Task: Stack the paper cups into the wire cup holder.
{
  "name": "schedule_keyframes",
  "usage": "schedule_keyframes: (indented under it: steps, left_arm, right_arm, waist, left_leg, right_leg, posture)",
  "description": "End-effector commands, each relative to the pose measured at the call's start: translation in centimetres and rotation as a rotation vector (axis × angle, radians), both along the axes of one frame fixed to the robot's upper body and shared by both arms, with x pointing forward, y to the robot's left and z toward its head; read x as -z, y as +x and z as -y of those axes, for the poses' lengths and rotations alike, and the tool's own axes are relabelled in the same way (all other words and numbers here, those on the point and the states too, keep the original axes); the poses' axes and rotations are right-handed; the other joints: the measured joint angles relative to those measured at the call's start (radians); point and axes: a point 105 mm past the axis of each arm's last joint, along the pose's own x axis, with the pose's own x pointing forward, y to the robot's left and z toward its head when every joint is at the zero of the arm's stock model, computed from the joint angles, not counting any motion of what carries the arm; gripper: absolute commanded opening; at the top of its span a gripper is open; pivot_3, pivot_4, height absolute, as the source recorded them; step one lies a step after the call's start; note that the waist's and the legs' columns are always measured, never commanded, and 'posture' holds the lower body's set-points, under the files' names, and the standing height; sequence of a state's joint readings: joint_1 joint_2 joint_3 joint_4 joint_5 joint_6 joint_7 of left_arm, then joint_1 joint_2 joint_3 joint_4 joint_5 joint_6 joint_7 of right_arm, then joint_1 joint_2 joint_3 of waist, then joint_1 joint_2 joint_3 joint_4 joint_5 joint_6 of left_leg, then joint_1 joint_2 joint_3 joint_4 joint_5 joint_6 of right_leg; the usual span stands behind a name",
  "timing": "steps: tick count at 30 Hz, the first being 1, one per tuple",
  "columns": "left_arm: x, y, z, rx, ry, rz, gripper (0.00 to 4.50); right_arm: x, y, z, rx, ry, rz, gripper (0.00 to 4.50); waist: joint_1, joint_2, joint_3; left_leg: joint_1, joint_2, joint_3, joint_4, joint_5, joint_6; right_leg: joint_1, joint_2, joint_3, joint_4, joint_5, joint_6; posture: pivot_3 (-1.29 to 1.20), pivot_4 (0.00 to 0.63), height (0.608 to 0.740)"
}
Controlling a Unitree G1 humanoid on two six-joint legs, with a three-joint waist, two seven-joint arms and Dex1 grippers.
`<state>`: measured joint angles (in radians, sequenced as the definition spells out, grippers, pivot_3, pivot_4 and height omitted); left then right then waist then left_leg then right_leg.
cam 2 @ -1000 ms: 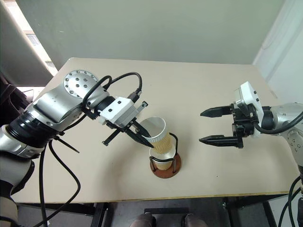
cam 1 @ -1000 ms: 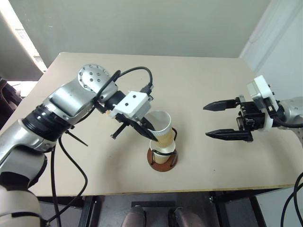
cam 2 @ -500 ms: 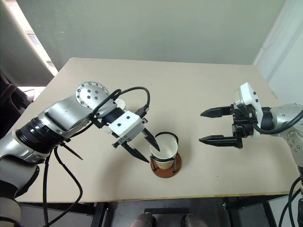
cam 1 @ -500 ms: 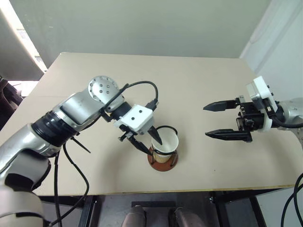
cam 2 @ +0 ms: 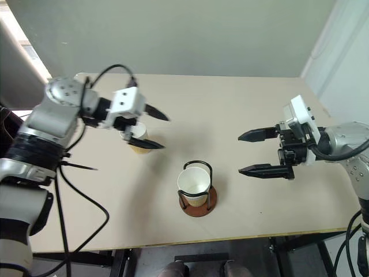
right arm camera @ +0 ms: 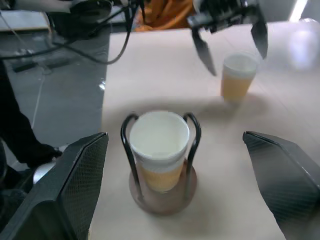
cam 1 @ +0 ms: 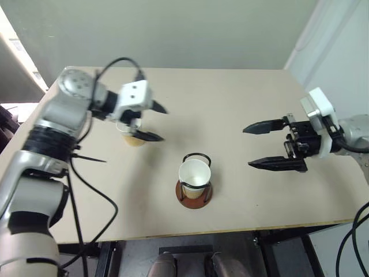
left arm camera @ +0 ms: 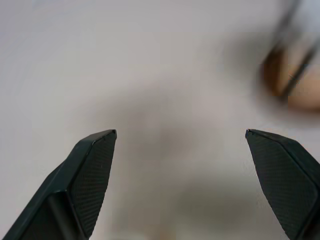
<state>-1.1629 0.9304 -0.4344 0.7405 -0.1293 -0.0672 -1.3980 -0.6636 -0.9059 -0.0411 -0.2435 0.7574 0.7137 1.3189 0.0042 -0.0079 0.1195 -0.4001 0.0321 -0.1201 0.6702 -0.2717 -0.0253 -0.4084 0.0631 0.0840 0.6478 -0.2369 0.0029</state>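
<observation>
You have no brand, label or readable writing on any of the things here. On the beige bench (cam 1: 242,86) the wire cup holder (cam 1: 195,193), a round reddish-brown disc with thin black wire loops rising from it, stands near the front edge. A tan-yellow paper cup with a white inside and rolled rim (cam 1: 194,175) sits upright in it, between the loops; whether more cups are nested under it you cannot tell from above. A second, like paper cup (cam 2: 137,141) stands upright on the bench off to the robot's left and further back, well apart from the holder.

Your left hand (cam 1: 157,122) hovers at that loose cup with its two black fingers spread wide, one above and one at the cup's side, gripping nothing. Your right hand (cam 1: 264,145) hangs over the bench to the right of the holder, its fingers also wide apart and empty, pointing toward the holder.

The right wrist view gives you what the head views do not: the holder side-on, with the cup's rim about level with the tops of the loops and its tan wall reaching down to the disc, the loose cup behind it under the left hand's fingers (right arm camera: 203,50), and dark clothing of a person at the edge. The left wrist view is blurred, with the holder only a brown smear
</observation>
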Motion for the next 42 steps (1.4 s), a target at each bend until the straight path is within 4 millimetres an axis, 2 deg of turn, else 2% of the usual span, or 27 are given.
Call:
schedule_keyframes:
  steps: [1,5,7,17,19,21,29,31,33,36,37,39,41,42]
  left_arm:
    - [-1.2,1.2,-2.1,-0.094,0.013,0.068,4.44]
    - [-0.7,1.9,-2.9,-0.143,0.024,0.047,4.44]
    - [-0.2,2.0,-2.8,-0.147,0.022,0.029,4.44]
    - [3.5,2.8,-2.8,-0.192,0.076,-0.038,4.44]
    - [3.6,3.2,-2.8,-0.212,0.092,-0.007,4.08]
    - [3.5,3.4,-2.6,-0.211,0.094,0.016,3.49]
    - [2.3,2.9,-1.5,-0.124,0.076,0.001,0.65]
    - [1.5,2.4,-1.3,-0.081,0.062,-0.013,0.02]
    - [-0.3,1.3,-0.4,0.024,0.011,-0.047,0.02]
    - [-3.1,0.3,1.4,0.145,-0.045,-0.004,0.02]
    - [-5.3,-0.6,2.8,0.223,-0.083,0.054,0.02]
    - [-7.8,-3.0,5.3,0.371,-0.139,0.091,0.02]
    - [-11.2,-7.2,8.8,0.608,-0.278,0.094,0.02]
    - [-12.3,-9.4,9.9,0.714,-0.326,0.072,0.02]
  right_arm:
    - [-0.7,0.0,-0.3,-0.029,-0.002,0.038,4.5]
    - [-0.6,-0.1,-0.2,-0.022,-0.008,0.036,4.5]
    - [-0.5,-0.2,-0.1,-0.015,-0.008,0.034,4.5]
    - [-0.1,-0.9,0.2,0.035,-0.012,0.026,4.5]
    - [-0.1,-1.1,0.4,0.043,-0.013,0.025,4.5]
    - [-0.2,-1.2,0.5,0.056,-0.012,0.025,4.5]
    - [-0.5,-1.2,1.0,0.08,-0.015,0.035,4.5]
    - [-0.5,-1.0,1.0,0.081,-0.015,0.036,4.5]
    - [-0.5,-1.1,1.0,0.076,-0.014,0.038,4.5]
    - [-0.6,-1.2,1.0,0.068,-0.016,0.037,4.5]
    - [-0.6,-1.4,1.1,0.058,-0.02,0.033,4.5]
    - [-0.6,-1.8,1.3,0.045,-0.025,0.029,4.5]
    - [-1.1,-1.7,1.9,0.062,-0.023,0.042,4.5]
    - [-1.4,-1.6,2.4,0.081,-0.018,0.054,4.5]
  waist:
    - [0.008,0.0,0.0]
    - [0.035,0.0,0.0]
    - [0.037,0.0,0.0]
    - [0.028,0.0,0.0]
    - [0.027,0.0,0.0]
    - [0.027,0.0,0.0]
    - [0.026,0.0,0.0]
    - [0.026,0.0,0.0]
    - [0.026,0.0,0.0]
    - [0.028,-0.001,0.0]
    - [0.027,0.0,0.0]
    - [0.026,-0.001,0.0]
    - [0.028,-0.001,0.0]
    - [0.029,-0.001,0.0]
  left_leg:
    - [-0.001,0.0,0.0,0.0,0.0,0.0]
    - [-0.011,0.0,-0.002,0.005,0.001,-0.001]
    - [-0.014,-0.002,-0.001,0.007,0.003,-0.005]
    - [-0.016,-0.004,0.001,0.01,0.002,-0.004]
    - [-0.016,-0.004,0.001,0.011,0.002,-0.003]
    - [-0.016,-0.004,0.002,0.012,0.003,-0.002]
    - [-0.016,-0.005,0.004,0.013,0.004,0.001]
    - [-0.016,-0.005,0.004,0.013,0.004,0.001]
    - [-0.016,-0.006,0.005,0.013,0.004,0.001]
    - [-0.018,-0.006,0.004,0.013,0.003,0.002]
    - [-0.019,-0.006,0.004,0.013,0.003,0.002]
    - [-0.02,-0.007,0.005,0.013,0.004,0.002]
    - [-0.021,-0.01,0.007,0.013,0.003,0.003]
    - [-0.021,-0.01,0.007,0.013,0.003,0.003]
  right_leg:
    - [0.0,0.0,0.0,0.0,0.0,0.0]
    - [-0.007,-0.002,-0.002,-0.001,0.0,0.0]
    - [-0.008,-0.004,-0.002,-0.002,0.0,0.001]
    - [-0.009,-0.006,-0.002,-0.002,0.001,0.006]
    - [-0.009,-0.006,-0.001,-0.002,0.001,0.007]
    - [-0.009,-0.006,-0.001,-0.002,0.002,0.008]
    - [-0.009,-0.007,0.001,-0.002,0.003,0.01]
    - [-0.009,-0.007,0.001,-0.002,0.003,0.01]
    - [-0.009,-0.007,0.001,-0.002,0.003,0.01]
    - [-0.01,-0.008,0.0,-0.002,0.003,0.01]
    - [-0.011,-0.009,0.001,-0.002,0.003,0.011]
    - [-0.012,-0.009,0.001,-0.003,0.003,0.011]
    - [-0.012,-0.01,0.001,-0.003,0.003,0.013]
    - [-0.011,-0.011,0.002,-0.003,0.002,0.014]
  posture:
    - [0.0,0.15,0.74]
    - [0.0,0.15,0.74]
    - [0.0,0.15,0.74]
    - [0.0,0.15,0.74]
    - [0.0,0.15,0.74]
    - [0.0,0.15,0.74]
    - [0.0,0.15,0.74]
    - [0.0,0.15,0.74]
    - [0.0,0.15,0.74]
    - [0.0,0.15,0.74]
    - [0.0,0.15,0.74]
    - [0.0,0.15,0.74]
    - [0.0,0.15,0.74]
    - [0.0,0.15,0.74]
